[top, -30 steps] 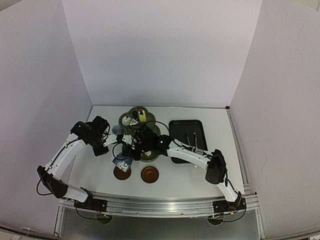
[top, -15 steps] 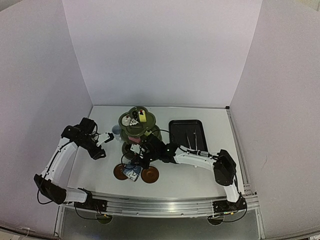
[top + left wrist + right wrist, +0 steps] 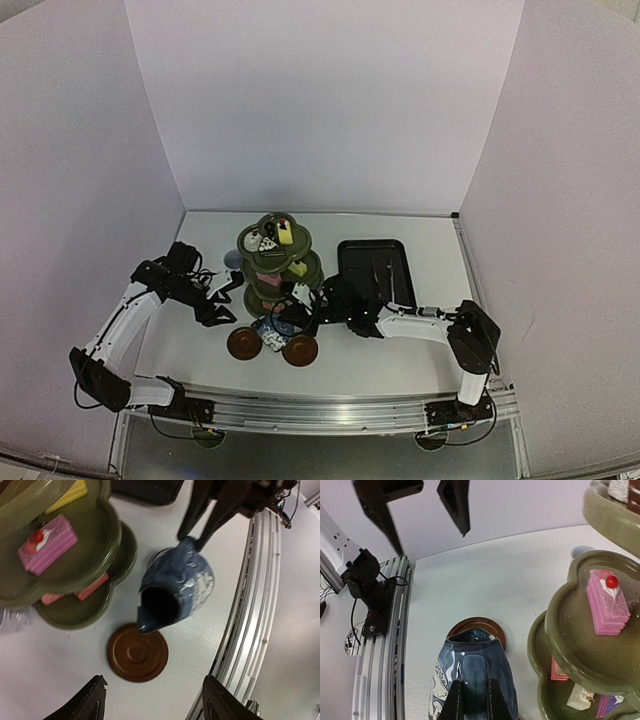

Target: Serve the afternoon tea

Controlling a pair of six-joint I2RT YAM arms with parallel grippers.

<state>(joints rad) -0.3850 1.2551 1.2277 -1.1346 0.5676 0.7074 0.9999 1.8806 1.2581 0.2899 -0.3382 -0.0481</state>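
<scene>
Right gripper [image 3: 472, 702] is pinching the cup [image 3: 185, 585] by its handle, now nearer the coasters [image 3: 244, 343] than before; my left gripper [image 3: 152, 692] is spreading wider, moving in beside the stand [image 3: 272, 265].

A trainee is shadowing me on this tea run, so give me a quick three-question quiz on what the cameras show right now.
1. True or false: the left gripper is shut on a cake.
2. What does the right gripper hold? A) blue cup B) metal tongs C) brown coaster
3. What colour is the cherry-topped cake on the middle tier of the stand?
Key: 1 false, its jaws stand open and empty; 2 A; 3 pink.
</scene>
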